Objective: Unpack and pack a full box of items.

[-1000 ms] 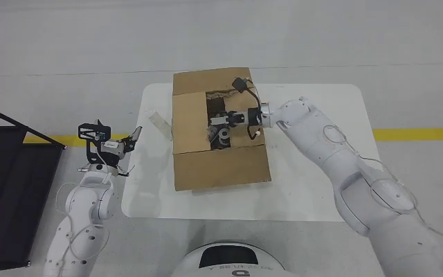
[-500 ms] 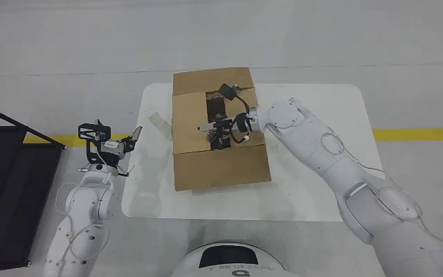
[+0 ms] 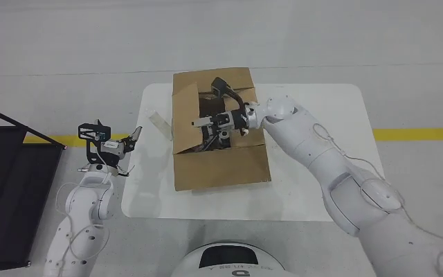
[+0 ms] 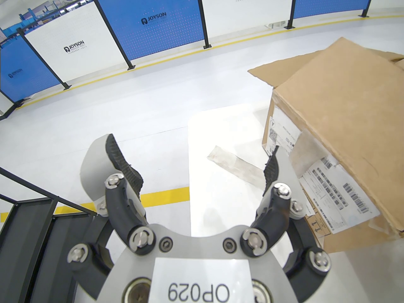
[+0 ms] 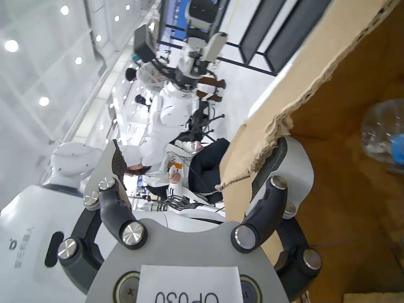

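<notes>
The brown cardboard box point(image 3: 220, 166) stands mid-table with its top open. My right gripper point(image 3: 205, 127) is inside the opening at the left flap point(image 3: 183, 116), which stands raised. In the right wrist view that gripper point(image 5: 199, 149) is open and straddles the flap's torn edge point(image 5: 252, 162), one finger point(image 5: 279, 154) inside the box and the other outside. A clear bottle with a blue label point(image 5: 382, 135) lies inside the box. My left gripper point(image 3: 131, 139) hangs open and holds nothing, off the table's left edge; its own view point(image 4: 192, 149) shows the box's labelled side point(image 4: 331, 111).
A pale strip of tape or film point(image 3: 160, 124) lies on the white table point(image 3: 304, 187) left of the box, also the strip point(image 4: 235, 165) near my left gripper. A black rack point(image 3: 21, 180) stands on the floor at far left. Bare table lies right of and in front of the box.
My right gripper has moved left across the box opening to the left flap, and that flap has swung up from flat. The left arm has kept still.
</notes>
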Controlling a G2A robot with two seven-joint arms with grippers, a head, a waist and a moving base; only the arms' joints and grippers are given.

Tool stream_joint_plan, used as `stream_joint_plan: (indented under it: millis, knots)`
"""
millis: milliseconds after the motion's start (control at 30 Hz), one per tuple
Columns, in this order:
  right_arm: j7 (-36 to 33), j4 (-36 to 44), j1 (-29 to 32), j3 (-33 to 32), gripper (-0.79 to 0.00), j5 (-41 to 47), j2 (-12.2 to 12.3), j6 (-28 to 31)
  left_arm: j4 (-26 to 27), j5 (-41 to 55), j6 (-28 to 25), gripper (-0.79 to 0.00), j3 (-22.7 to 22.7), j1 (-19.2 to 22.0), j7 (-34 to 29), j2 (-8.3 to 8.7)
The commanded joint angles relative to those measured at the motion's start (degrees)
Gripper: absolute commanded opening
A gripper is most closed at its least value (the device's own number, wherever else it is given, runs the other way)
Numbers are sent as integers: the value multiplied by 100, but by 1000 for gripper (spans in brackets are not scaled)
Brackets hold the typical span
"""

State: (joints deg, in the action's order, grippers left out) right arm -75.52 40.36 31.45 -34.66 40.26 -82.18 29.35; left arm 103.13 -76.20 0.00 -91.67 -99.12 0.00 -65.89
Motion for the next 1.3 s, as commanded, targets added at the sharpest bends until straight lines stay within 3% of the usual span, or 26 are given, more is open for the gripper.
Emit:
stream_joint_plan:
  millis: [0,233,467,667,833,1000,1133,1267]
  knots:
    - [-17,48,3,3,0,82,-31,-75,0,0,0,0,0,0,0,0]
    - [-34,199,-131,166,0,4,-227,-93,20,131,32,0,-98,-14,62,-5]
    - [178,106,-509,469,0,-243,-615,41,416,871,73,0,-999,-564,470,-9]
    - [-6,-331,-647,892,0,-204,-1108,-326,573,1424,-182,0,-1580,-1063,728,-33]
    - [43,-1064,-717,1192,0,-395,-1506,-614,600,1529,-432,0,-1456,-1364,971,-81]
    - [239,-1560,-842,1355,0,-740,-1806,-601,630,1304,-356,0,-1229,-1383,1049,-118]
    - [89,-1875,-953,1183,0,-565,-1876,-199,707,1101,-272,0,-1107,-1390,1079,-141]
    - [183,-1921,-1021,982,0,-456,-1792,126,837,938,-189,0,-991,-1368,1060,-162]
